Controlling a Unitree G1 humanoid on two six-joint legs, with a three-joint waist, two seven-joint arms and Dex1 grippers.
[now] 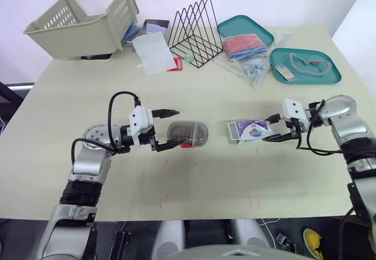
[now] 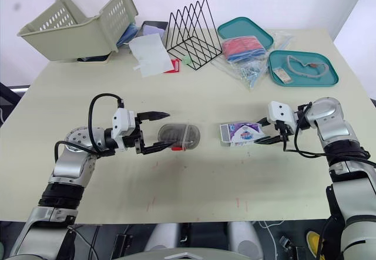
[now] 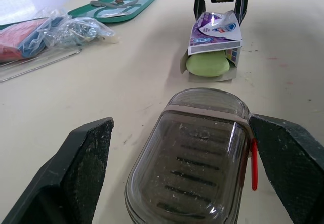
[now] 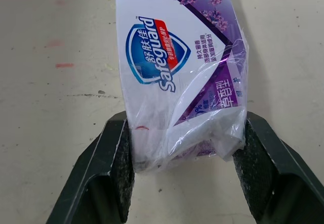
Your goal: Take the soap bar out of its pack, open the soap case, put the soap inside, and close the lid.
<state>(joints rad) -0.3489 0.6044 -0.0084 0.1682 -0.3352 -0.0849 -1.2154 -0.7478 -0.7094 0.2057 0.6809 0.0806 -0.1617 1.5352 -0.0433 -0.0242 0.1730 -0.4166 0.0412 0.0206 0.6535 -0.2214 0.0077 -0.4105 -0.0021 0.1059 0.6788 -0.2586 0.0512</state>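
Observation:
A smoky clear soap case [image 1: 188, 134] lies with its lid down in the middle of the table. My left gripper [image 1: 171, 130] is open, with one finger on each side of the case's left end; its fingers [image 3: 86, 163] do not press the case [image 3: 195, 158]. To the right lies the purple and white soap pack [image 1: 249, 130]. Its end facing the case is open, and the green soap bar [image 3: 207, 64] peeks out there. My right gripper [image 1: 272, 128] is closing on the pack's crumpled right end [image 4: 197, 133].
At the back stand a beige basket [image 1: 82, 25] on its side, a black wire rack [image 1: 197, 31], white paper [image 1: 154, 53], two teal trays [image 1: 252, 24] [image 1: 329, 72] and plastic bags [image 1: 252, 66]. The table's front edge [image 1: 194, 218] is close.

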